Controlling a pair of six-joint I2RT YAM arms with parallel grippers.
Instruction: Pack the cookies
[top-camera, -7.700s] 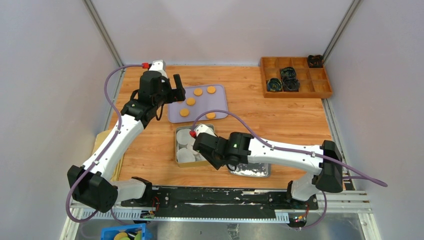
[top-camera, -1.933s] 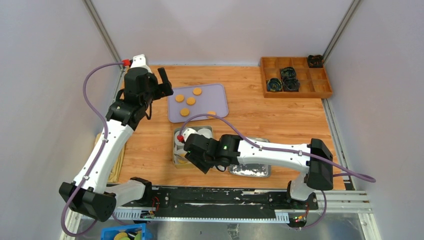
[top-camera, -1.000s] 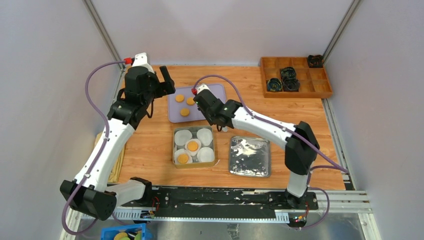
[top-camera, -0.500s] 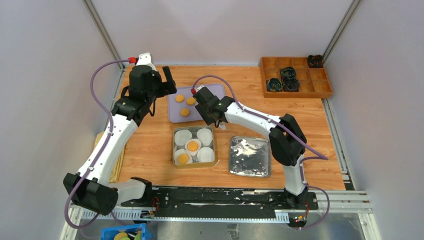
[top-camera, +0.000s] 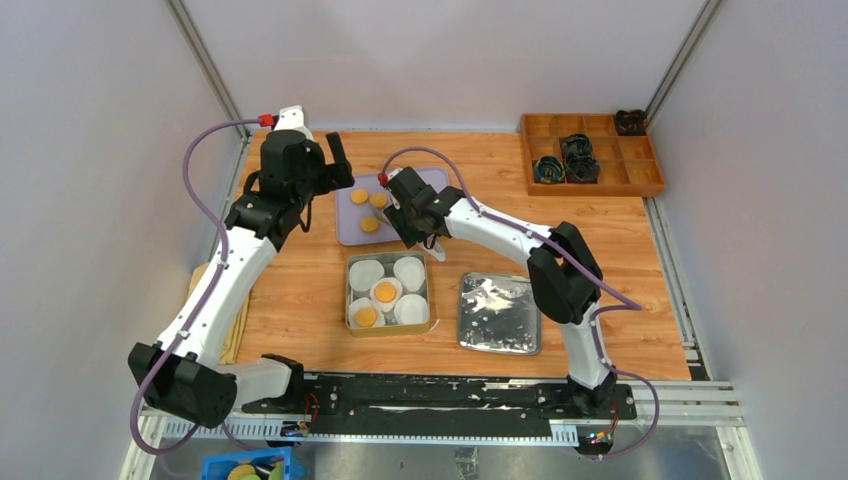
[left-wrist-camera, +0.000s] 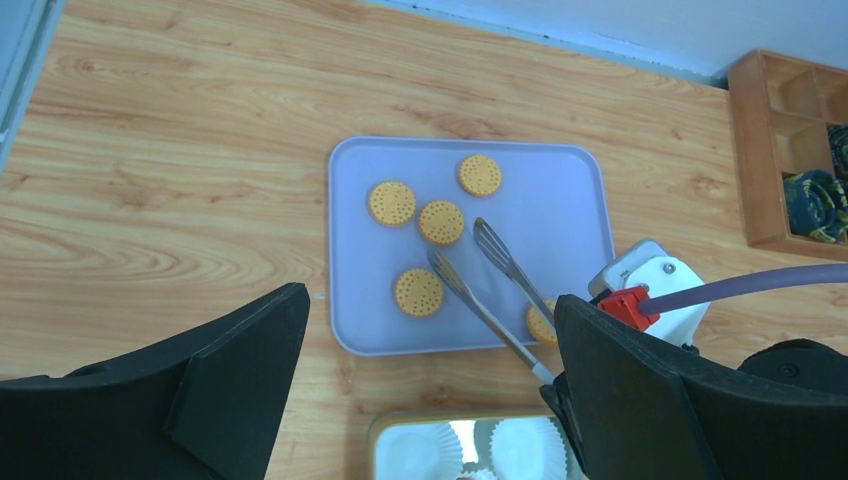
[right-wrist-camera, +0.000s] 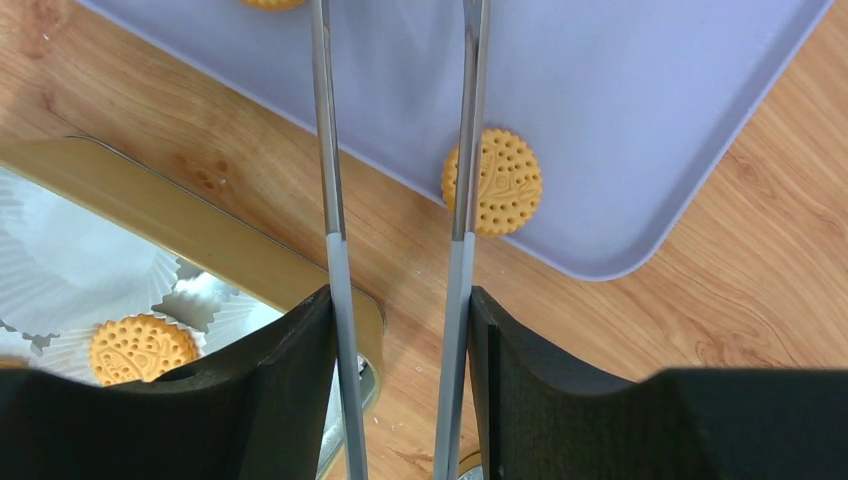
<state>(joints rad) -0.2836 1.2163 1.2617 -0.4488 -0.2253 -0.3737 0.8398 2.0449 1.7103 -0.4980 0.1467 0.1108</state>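
Note:
Several cookies (top-camera: 359, 196) (left-wrist-camera: 391, 203) lie on the lilac tray (top-camera: 348, 232) (left-wrist-camera: 560, 200). Two more cookies (top-camera: 385, 291) sit in white paper liners inside the gold tin (top-camera: 388, 331). My right gripper (top-camera: 403, 218) (right-wrist-camera: 400, 295) is shut on metal tongs (left-wrist-camera: 490, 280) (right-wrist-camera: 325, 150), which stand spread over the tray with nothing between their tips. One cookie (right-wrist-camera: 492, 181) lies by the tray's near corner, under the right tong arm. My left gripper (top-camera: 325, 180) (left-wrist-camera: 430, 300) hangs open above the tray's left side, holding nothing.
The tin's silver lid (top-camera: 499, 313) lies right of the tin. A wooden compartment box (top-camera: 590, 152) with dark items stands at the back right. A tan board (top-camera: 238, 322) lies under the left arm at the table's left edge.
My right arm has carried the tongs from over the tin to over the tray, and the tongs have spread wider. The left arm has shifted slightly left.

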